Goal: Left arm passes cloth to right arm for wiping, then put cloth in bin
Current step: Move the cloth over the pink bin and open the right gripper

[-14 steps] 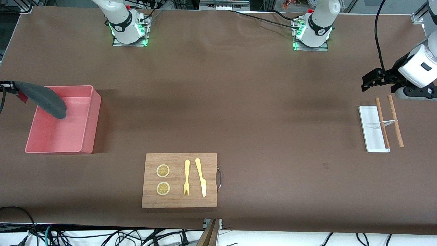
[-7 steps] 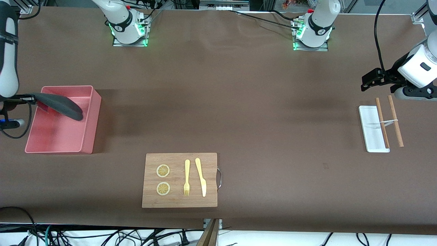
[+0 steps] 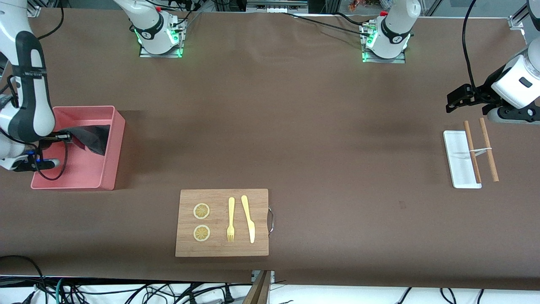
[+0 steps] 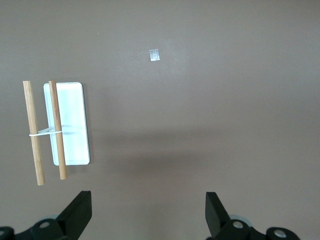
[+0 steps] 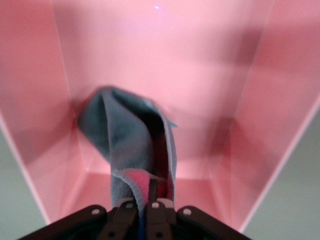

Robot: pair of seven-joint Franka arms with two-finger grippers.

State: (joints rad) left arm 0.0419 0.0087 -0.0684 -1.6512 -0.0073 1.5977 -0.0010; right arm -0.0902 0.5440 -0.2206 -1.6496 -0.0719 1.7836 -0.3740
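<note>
The pink bin (image 3: 113, 143) stands at the right arm's end of the table. My right gripper (image 3: 67, 136) is over the bin and shut on the cloth (image 3: 90, 137), which hangs dark grey side out into the bin. In the right wrist view the cloth (image 5: 130, 145) drapes from my shut right gripper (image 5: 150, 200), a pink patch showing, with the bin's walls (image 5: 260, 115) around it. My left gripper (image 3: 453, 100) is open and empty above the table by the white tray; the left wrist view shows its fingertips (image 4: 80, 210) wide apart.
A white tray (image 3: 457, 160) with two banded wooden sticks (image 3: 481, 150) lies at the left arm's end. A wooden cutting board (image 3: 222, 222) with lemon slices, a yellow fork and knife lies nearer the front camera, mid-table.
My right arm has swung in over the bin and lowered the cloth into it. The left arm has not moved.
</note>
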